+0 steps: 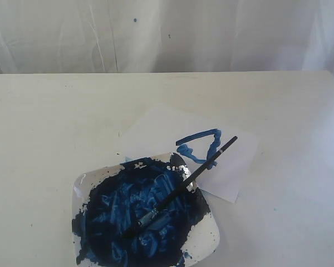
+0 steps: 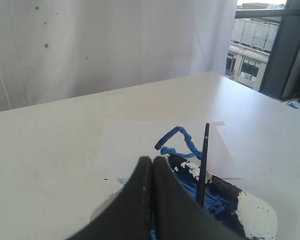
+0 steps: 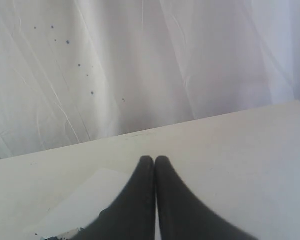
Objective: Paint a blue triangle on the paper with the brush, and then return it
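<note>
Evidently the task appears complete. Left gripper and right gripper: jaws pressed together, holding nothing. The plate abuts the paper, which bears the blue triangle; the brush rests on the plate, bristles in paint, handle over the paper.

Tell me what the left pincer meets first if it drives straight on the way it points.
Probably the white curtain beyond the table: the shut left pincer points roughly level, above the paint plate and the paper. The brush lies off to one side.
</note>
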Available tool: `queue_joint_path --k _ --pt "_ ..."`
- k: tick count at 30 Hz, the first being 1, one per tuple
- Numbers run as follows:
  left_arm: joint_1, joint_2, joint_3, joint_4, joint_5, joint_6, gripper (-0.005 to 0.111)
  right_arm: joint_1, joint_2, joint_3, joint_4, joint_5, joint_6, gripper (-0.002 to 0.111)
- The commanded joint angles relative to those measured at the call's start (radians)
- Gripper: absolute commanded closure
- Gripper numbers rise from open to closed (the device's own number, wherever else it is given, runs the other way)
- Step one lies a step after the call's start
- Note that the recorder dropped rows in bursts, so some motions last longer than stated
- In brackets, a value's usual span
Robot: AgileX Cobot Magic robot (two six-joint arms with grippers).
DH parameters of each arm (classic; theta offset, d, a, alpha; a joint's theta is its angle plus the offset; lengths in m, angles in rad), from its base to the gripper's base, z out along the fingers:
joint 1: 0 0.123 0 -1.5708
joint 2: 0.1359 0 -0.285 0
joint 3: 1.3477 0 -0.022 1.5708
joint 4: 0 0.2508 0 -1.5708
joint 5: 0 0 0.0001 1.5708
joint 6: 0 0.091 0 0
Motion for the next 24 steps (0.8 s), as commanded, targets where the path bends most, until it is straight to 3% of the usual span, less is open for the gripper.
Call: queue_joint_path --k 1,12,14,18,20,24 --pt "0.000 -0.006 0.006 -0.008 0.008 -0.006 0.107 0.001 -0.002 -0.004 0.002 -0.002 0.004 0.108" --pt "0.000 -0.006 0.007 0.016 -0.054 -0.014 0.107 0.001 -0.002 -0.004 0.002 -0.002 0.004 0.108" --pt "0.005 -0.015 0.007 0.166 -0.093 -0.133 0.107 0.001 -0.002 -0.004 0.002 -0.002 0.004 0.108" --pt "0.005 -0.045 0.007 0.761 -0.096 -0.744 0.107 0.001 -0.002 -0.004 0.002 -0.002 0.004 0.108" --pt "0.005 -0.060 0.012 0.988 -0.069 -0.978 0.107 0.001 -0.002 -0.004 0.002 -0.002 0.004 0.108" --pt "0.005 -0.098 0.099 1.081 -0.140 -1.030 0.107 0.001 -0.002 -0.004 0.002 -0.002 0.004 0.108"
